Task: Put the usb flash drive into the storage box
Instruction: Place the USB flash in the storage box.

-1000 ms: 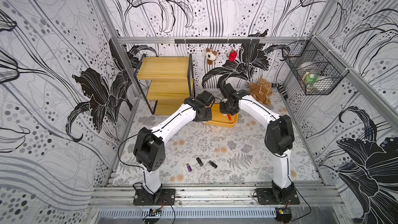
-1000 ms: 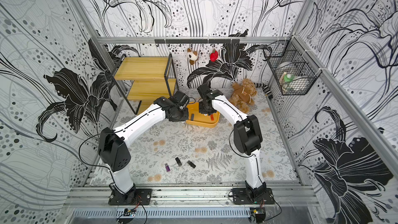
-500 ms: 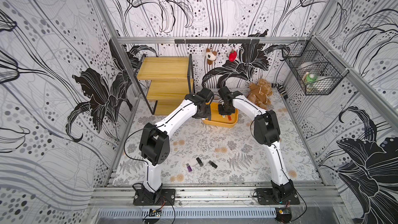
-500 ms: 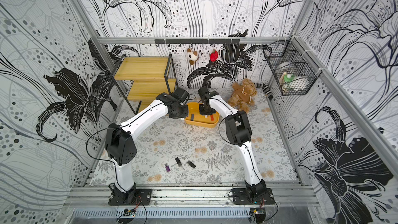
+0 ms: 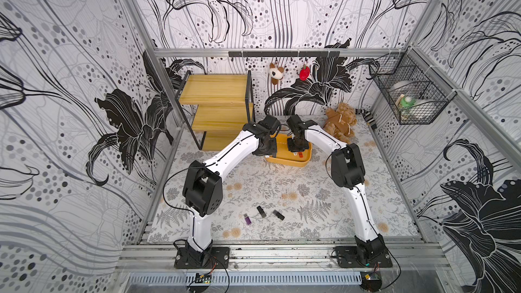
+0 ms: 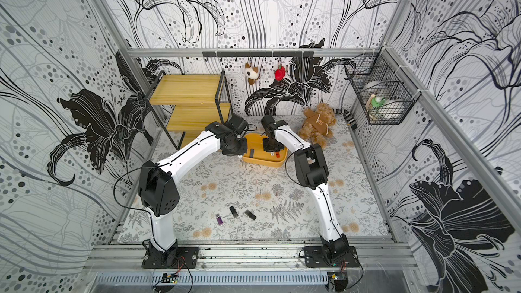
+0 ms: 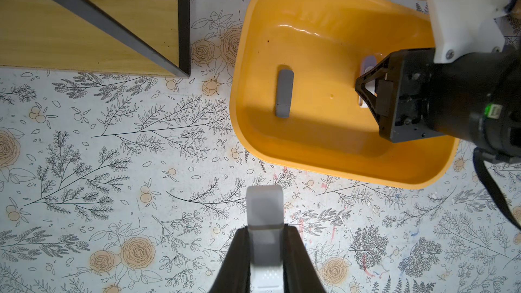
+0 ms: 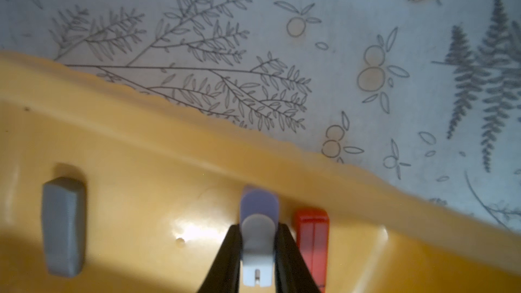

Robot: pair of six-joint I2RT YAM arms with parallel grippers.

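The yellow-orange storage box (image 5: 287, 160) (image 6: 263, 162) sits on the floral mat at mid-back. My right gripper (image 8: 258, 229) is down inside it, shut on a white and lilac usb flash drive (image 8: 260, 202). A grey drive (image 8: 63, 226) (image 7: 284, 93) and a red drive (image 8: 311, 238) lie on the box floor (image 7: 324, 136). My left gripper (image 7: 266, 232) hovers over the mat just outside the box's left wall, shut on a white and grey flash drive (image 7: 264, 207).
A wooden shelf rack (image 5: 218, 108) stands close behind the left arm. A teddy bear (image 5: 339, 124) lies right of the box, and a black wire basket (image 5: 411, 100) hangs on the right wall. A purple drive (image 5: 247, 219) and two black drives (image 5: 261, 211) (image 5: 278, 214) lie near the front.
Both elbows shifted inward early in the last second, then held still. The wrists stayed at the box, and both grips are unchanged.
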